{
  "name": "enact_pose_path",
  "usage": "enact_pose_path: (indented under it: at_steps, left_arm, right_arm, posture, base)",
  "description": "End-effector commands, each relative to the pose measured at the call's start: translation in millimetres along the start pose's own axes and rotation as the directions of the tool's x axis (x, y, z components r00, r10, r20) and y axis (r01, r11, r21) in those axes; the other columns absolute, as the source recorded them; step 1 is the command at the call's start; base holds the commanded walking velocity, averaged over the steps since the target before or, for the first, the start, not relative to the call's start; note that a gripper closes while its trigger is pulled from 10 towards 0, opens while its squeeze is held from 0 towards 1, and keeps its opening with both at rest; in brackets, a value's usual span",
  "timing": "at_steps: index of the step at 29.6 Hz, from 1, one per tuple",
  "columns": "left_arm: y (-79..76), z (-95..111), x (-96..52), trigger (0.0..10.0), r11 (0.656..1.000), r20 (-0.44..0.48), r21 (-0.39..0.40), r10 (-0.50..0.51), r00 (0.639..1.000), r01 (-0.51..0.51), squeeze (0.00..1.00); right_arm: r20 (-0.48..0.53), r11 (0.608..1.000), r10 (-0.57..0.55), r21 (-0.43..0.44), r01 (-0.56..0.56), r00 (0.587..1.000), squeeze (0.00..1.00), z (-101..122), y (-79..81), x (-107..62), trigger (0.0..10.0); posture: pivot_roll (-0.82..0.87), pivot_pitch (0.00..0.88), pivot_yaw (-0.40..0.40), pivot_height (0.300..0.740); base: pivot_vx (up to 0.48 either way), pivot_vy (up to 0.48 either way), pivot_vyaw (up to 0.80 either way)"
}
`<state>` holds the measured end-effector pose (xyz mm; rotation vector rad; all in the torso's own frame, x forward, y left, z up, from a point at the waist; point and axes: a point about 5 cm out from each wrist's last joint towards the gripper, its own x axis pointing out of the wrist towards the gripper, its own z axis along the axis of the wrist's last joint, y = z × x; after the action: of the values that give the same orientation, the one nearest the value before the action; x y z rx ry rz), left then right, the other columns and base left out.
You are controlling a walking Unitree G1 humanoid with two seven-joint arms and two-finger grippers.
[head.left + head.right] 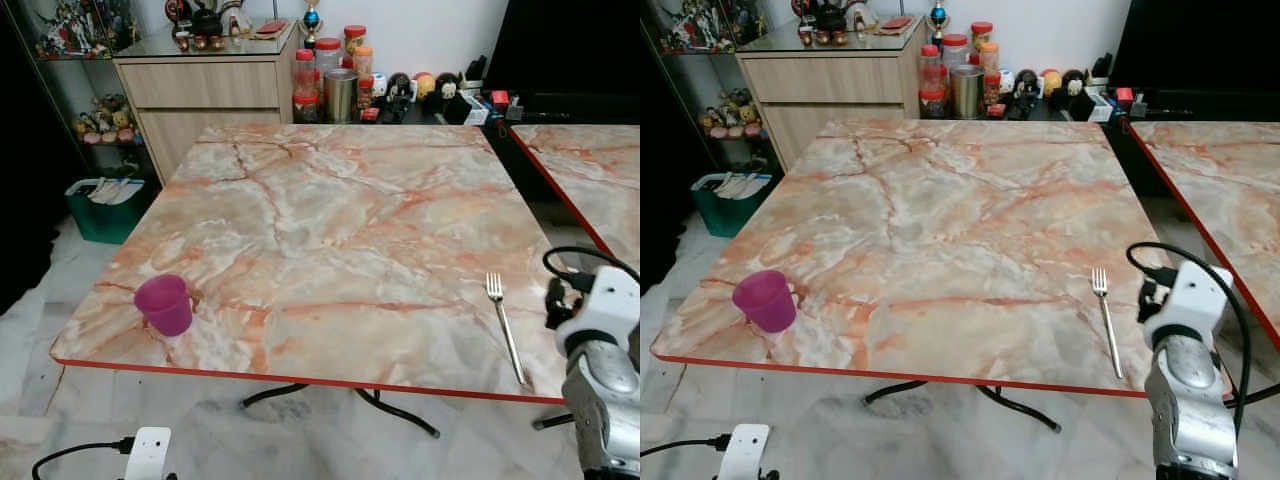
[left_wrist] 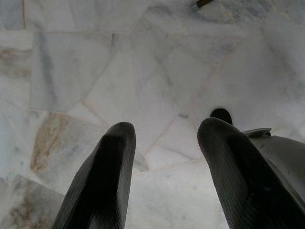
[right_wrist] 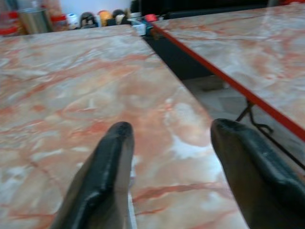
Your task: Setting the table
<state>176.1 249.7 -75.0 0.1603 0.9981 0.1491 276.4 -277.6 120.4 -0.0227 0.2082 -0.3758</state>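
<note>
Room: white tiled floor (image 1: 330, 440), with a cabinet (image 1: 205, 95) and jars across the upper left of the frame.
Table: marble-patterned table (image 1: 330, 220) with a red edge fills the centre; a second table (image 1: 590, 180) sits at upper right, apart from it.
Right gripper: right gripper (image 3: 171, 176) held over the table's right edge, fingers spread wide, nothing between them.
Left gripper: left gripper (image 2: 167, 176) hangs over the floor, fingers apart, empty.
Cup: purple cup (image 1: 164, 304), upright, lower left, close to the front edge.
Fork: fork (image 1: 505, 327), lower right, tines pointing away, handle tip near the front edge.
Risk: judged, a sideways brush by the right arm could slide the fork off the edge; the cup is far less exposed.
</note>
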Motion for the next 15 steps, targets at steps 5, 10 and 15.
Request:
enact_pose_path:
  at_steps: [5, 10, 15]
  left_arm:
    - [1.0, -2.0, -0.1, 10.0, 1.000, -0.017, 0.011, -0.001, 1.000, 0.001, 0.00]
    - [1.0, -2.1, -0.1, 10.0, 1.000, -0.018, 0.008, 0.000, 1.000, 0.000, 0.00]
    - [1.1, -2.1, -0.1, 10.0, 1.000, -0.021, 0.010, 0.001, 1.000, -0.001, 0.00]
  right_arm:
    - [0.000, 1.000, 0.030, -0.002, -0.030, 1.000, 0.00, 3.1, 8.1, 3.0, 10.0]
    - [-0.013, 0.999, 0.036, -0.007, -0.036, 0.999, 0.00, 1.8, 10.0, 4.7, 10.0]
    - [-0.048, 0.999, 0.046, -0.006, -0.047, 0.998, 0.00, -2.3, 10.6, 7.5, 10.0]
  posture:
    - [0.01, 0.007, 0.008, 0.740]
    - [0.02, 0.010, 0.005, 0.740]
    - [0.01, 0.018, 0.006, 0.740]
  base:
    - [0.000, 0.000, 0.00]
    - [0.000, 0.000, 0.00]
    - [0.000, 0.000, 0.00]
